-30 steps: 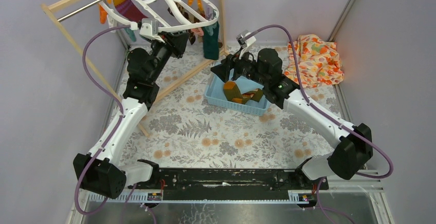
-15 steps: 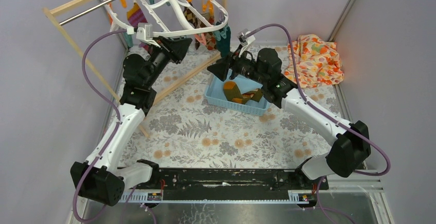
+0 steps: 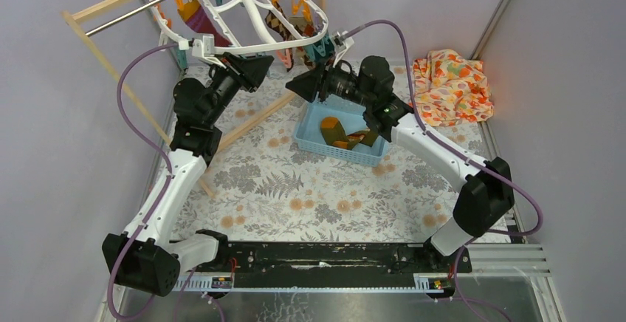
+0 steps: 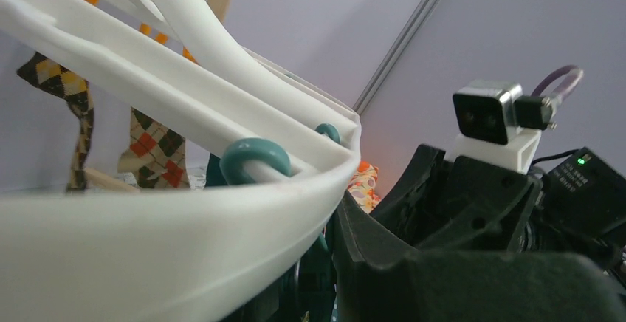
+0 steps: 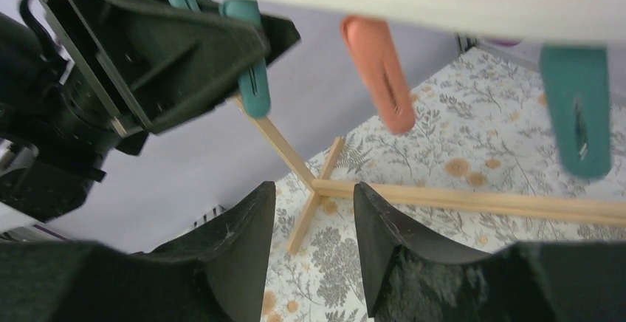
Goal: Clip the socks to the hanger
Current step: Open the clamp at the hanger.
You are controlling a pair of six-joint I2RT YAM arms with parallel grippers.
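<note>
Black-fingered and raised, reaching with the left gripper (image 3: 266,62) up under the near rim of the hanger (image 3: 251,12), right against the white ring. Crowding the left wrist view with that rim and hiding one finger behind it, so leaving it impossible to tell whether the jaws are clamping the plastic or merely sitting beside it. Catching, past the rim in that same view, two argyle socks (image 4: 151,152) dangling next to a teal clip hook (image 4: 255,161).

Lifting the right gripper (image 3: 294,88) beneath the hanger's right end, above the far edge of the blue basket (image 3: 347,156). Parting its fingers by a moderate gap and gripping nothing between them. Pointing toward the left gripper, with a teal clip (image 5: 251,78), an orange clip (image 5: 380,78) and a second teal clip (image 5: 579,115) hanging from the rim overhead, none of them touching the fingers.

Carrying on the hanger a maroon striped sock (image 3: 198,18) toward the left and a dark teal sock (image 3: 319,50) at the right end, just beside the right gripper. Holding in the basket an olive-mustard sock (image 3: 330,131) and an olive-orange sock (image 3: 363,139), lying side by side.

Hanging high at the far left, close to the metal bar (image 3: 148,4) of the wooden rack (image 3: 133,93). Showing also an orange floral cloth (image 3: 450,89) crumpled at the far right, well apart from the basket.
</note>
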